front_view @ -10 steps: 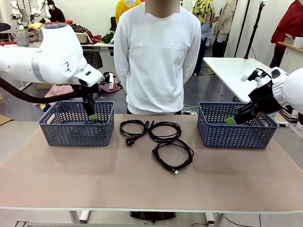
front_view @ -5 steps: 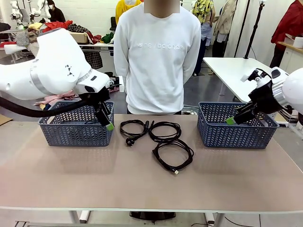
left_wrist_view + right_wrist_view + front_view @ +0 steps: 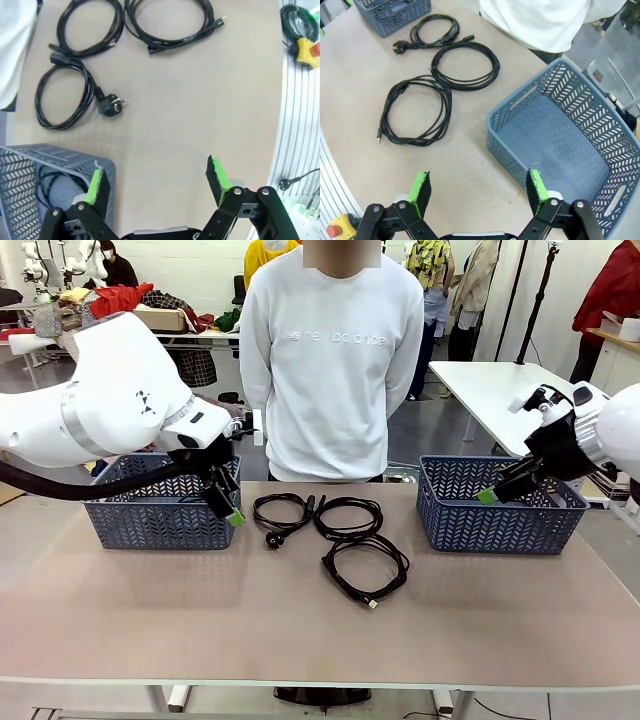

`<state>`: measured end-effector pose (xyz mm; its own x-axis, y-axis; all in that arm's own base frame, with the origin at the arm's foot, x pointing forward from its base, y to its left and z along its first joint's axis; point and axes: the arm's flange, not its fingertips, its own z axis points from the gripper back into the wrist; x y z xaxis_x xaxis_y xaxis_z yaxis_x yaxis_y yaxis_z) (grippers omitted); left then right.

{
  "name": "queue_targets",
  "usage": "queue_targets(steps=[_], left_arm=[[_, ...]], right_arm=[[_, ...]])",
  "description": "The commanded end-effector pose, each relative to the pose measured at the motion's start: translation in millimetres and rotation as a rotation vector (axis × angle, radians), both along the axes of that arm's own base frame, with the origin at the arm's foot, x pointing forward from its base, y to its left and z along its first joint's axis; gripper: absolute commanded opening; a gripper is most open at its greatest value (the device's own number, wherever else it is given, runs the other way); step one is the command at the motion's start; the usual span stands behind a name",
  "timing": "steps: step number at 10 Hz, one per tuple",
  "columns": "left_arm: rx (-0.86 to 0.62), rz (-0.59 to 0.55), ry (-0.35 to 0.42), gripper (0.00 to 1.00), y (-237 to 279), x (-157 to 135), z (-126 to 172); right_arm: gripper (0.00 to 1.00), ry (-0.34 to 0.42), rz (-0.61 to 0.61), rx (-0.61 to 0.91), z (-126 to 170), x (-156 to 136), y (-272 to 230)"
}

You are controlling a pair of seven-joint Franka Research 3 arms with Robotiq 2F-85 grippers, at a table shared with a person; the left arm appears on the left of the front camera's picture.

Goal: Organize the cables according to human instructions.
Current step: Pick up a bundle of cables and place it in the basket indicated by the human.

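1. The left hand (image 3: 156, 170) hovers spread and empty above the surface (image 3: 200, 100), beside the left basket's (image 3: 30, 160) corner.
2. The right hand (image 3: 478, 174) hangs spread and empty by the right basket (image 3: 506, 150).
3. Three coiled cables lie mid-surface between the baskets: the plug cable (image 3: 283, 512), the middle cable (image 3: 348, 517) and the near cable (image 3: 365, 565).
4. The fourth cable (image 3: 47, 176) lies inside the left basket.

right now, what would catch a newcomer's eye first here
Three coiled black cables lie mid-table between the left basket and the right basket. The left gripper hangs open beside the left basket, which holds a fourth cable. The right gripper hangs open above the right basket's rim.
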<state>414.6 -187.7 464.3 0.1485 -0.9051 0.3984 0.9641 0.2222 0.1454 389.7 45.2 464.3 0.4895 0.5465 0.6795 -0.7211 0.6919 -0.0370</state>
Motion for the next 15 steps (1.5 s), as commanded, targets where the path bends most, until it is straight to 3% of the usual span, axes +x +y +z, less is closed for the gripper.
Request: queue_targets(steps=[1,15], left_arm=[[-0.001,0.002,-0.002,1.0,0.7,0.8,1.7],[-0.001,0.002,-0.002,1.0,0.7,0.8,1.7]], right_arm=[[1.0,-0.001,0.001,0.011,-1.3,1.7,-0.7],[1.0,-0.001,0.001,0.011,-1.3,1.7,-0.7]])
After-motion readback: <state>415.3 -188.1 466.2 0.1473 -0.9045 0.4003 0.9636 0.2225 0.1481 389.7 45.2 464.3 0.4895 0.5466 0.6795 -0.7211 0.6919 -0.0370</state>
